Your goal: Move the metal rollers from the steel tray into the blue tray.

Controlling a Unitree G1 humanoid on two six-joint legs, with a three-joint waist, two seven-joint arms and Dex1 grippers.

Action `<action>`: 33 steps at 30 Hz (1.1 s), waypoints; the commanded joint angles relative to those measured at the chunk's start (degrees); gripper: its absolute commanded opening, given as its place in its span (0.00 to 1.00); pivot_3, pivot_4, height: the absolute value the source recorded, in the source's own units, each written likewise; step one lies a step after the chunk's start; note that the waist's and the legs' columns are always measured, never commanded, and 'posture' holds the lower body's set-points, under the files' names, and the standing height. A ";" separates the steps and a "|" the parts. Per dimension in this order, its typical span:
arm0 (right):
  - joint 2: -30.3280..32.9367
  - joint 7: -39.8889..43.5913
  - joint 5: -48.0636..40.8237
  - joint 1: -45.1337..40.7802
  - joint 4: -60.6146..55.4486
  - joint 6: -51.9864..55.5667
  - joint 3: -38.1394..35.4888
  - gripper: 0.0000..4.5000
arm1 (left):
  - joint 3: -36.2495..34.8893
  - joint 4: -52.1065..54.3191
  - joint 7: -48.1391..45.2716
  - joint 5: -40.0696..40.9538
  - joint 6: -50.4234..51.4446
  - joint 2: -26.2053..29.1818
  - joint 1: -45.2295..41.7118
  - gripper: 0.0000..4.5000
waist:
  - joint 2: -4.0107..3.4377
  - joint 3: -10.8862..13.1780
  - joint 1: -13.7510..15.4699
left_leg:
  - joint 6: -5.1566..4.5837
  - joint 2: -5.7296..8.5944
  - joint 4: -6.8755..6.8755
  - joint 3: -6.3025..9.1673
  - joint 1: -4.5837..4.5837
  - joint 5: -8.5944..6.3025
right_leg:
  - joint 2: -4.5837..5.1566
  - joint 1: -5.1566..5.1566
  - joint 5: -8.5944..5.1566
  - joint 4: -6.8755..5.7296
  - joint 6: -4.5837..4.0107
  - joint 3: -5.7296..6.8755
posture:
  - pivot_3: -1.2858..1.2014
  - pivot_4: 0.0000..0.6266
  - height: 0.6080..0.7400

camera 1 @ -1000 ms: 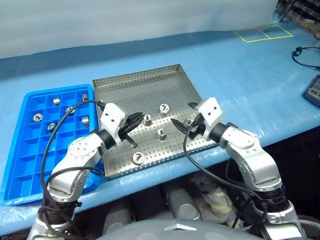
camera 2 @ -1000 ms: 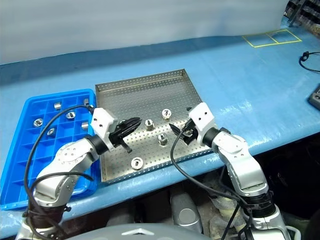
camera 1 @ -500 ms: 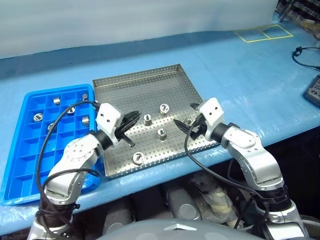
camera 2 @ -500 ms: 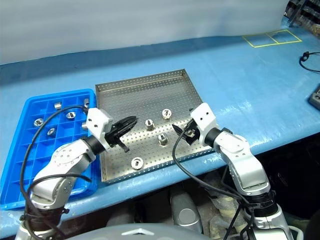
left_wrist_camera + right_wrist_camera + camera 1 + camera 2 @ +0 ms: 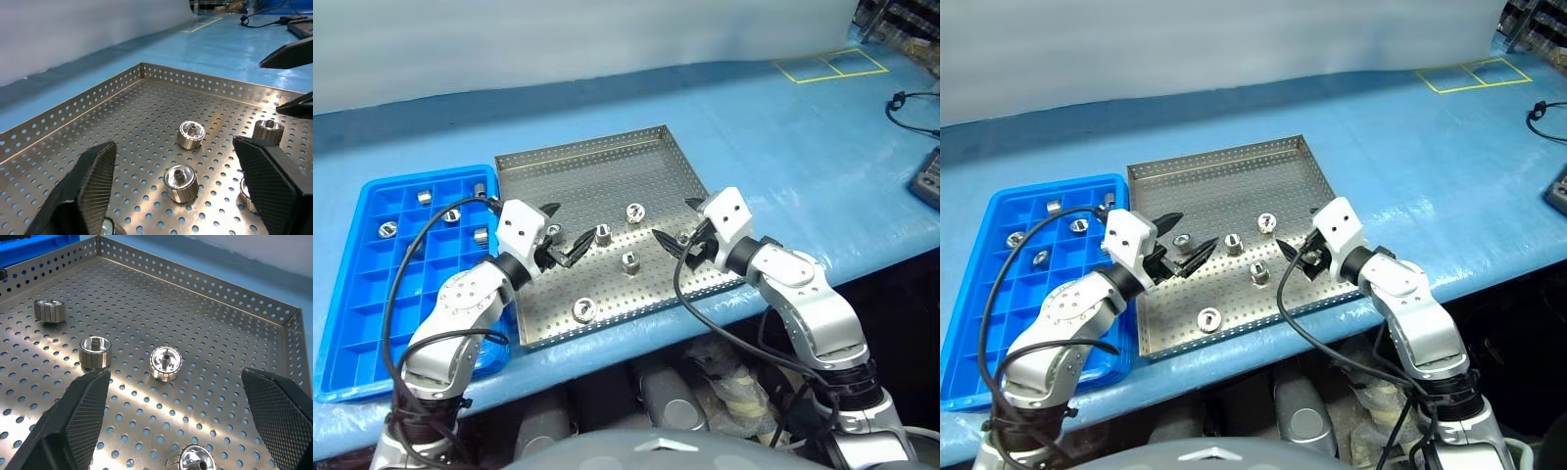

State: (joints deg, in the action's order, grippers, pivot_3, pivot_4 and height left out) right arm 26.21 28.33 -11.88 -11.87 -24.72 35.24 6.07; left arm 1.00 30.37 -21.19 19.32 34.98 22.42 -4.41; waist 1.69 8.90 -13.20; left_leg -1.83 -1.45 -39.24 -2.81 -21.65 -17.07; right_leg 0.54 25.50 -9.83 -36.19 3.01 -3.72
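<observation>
Shiny stubby metal rollers (image 5: 603, 234) (stepped tops) on perforated steel tray (image 5: 607, 176), both grippers' jaws spread wide, empty.

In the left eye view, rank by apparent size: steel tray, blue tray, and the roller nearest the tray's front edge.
1. Steel tray: the largest, though arms cover part of it.
2. Blue tray: somewhat smaller, also partly covered.
3. Front roller: by far the smallest.
</observation>
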 commanded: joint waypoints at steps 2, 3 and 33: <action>-2.33 -0.94 -1.84 -0.90 -2.24 -1.24 -2.01 1.00 | -4.25 2.48 4.71 4.55 8.93 -2.78 -3.67 0.92 | 0.00 0.00 0.03 | 0.00 0.00 -0.01 0.01 0.00 0.00 | 0.00 -0.01 0.01 0.00 0.01 0.01 | 0.43 0.24 1.00; -2.66 -1.06 -1.95 -0.95 -2.36 -1.23 -2.17 1.00 | -4.52 2.53 6.00 4.29 10.74 -3.10 -4.30 0.92 | 0.00 0.00 0.03 | 0.00 0.00 -0.02 0.02 0.00 0.00 | -0.01 -0.01 0.01 -0.01 0.02 0.01 | 0.43 0.24 1.00; -3.76 -3.97 -2.94 -1.32 -4.05 -0.24 -3.80 1.00 | -2.71 -9.20 19.09 -4.21 29.45 -9.24 -11.40 0.92 | 0.00 0.00 0.03 | -0.02 0.06 -0.02 0.03 -0.02 -0.01 | 0.01 -0.02 0.17 0.02 -0.18 0.00 | 0.42 0.24 1.00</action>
State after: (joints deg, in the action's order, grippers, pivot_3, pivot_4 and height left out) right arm 22.48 24.71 -14.37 -12.62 -26.17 35.44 3.52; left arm -1.61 21.64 -2.18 15.90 66.15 13.50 -14.50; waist 1.68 8.90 -13.17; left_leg -1.85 -1.39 -39.26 -2.78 -21.67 -17.08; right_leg 0.56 25.48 -9.66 -36.16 2.83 -3.72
